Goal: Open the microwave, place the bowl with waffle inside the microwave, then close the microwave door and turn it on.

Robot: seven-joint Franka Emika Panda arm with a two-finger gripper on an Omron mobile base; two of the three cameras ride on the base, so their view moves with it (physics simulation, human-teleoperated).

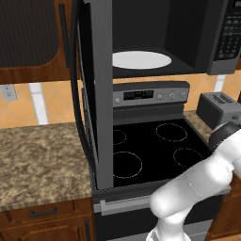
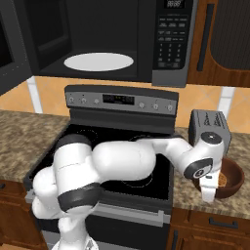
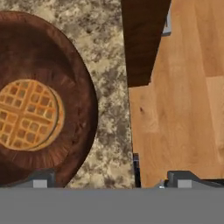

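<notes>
gripper: its point (image 3: 111, 179) sits at the bottom of the hand view, between two dark finger tips (image 3: 40, 179) set wide apart, nothing between them; one tip overlaps the near edge of the bowl, the other lies over the wood floor (image 3: 183, 109)
arm: in the right base view the white arm (image 2: 122, 163) reaches from lower left to the lower right of the frame, the hand pointing down just in front of the bowl
bowl: reddish-brown bowl (image 3: 48, 98) at the left of the hand view, on the speckled counter (image 3: 109, 100); in the right base view at lower right, partly hidden by the hand
waffle: round golden waffle (image 3: 28, 114) lying flat in the bowl
toaster: small grey toaster (image 2: 210, 128) just behind the bowl, right of the stove
stove: black glass cooktop (image 1: 155, 146) mid frame, grey control panel behind it
microwave: dark grey microwave (image 2: 146, 41) across the top of the frame, above the stove, white turntable (image 2: 98, 61) bare inside, keypad (image 2: 172, 41) on its right
microwave door: microwave door (image 1: 92, 94) swung fully open, seen edge-on left of centre in the left base view
</notes>
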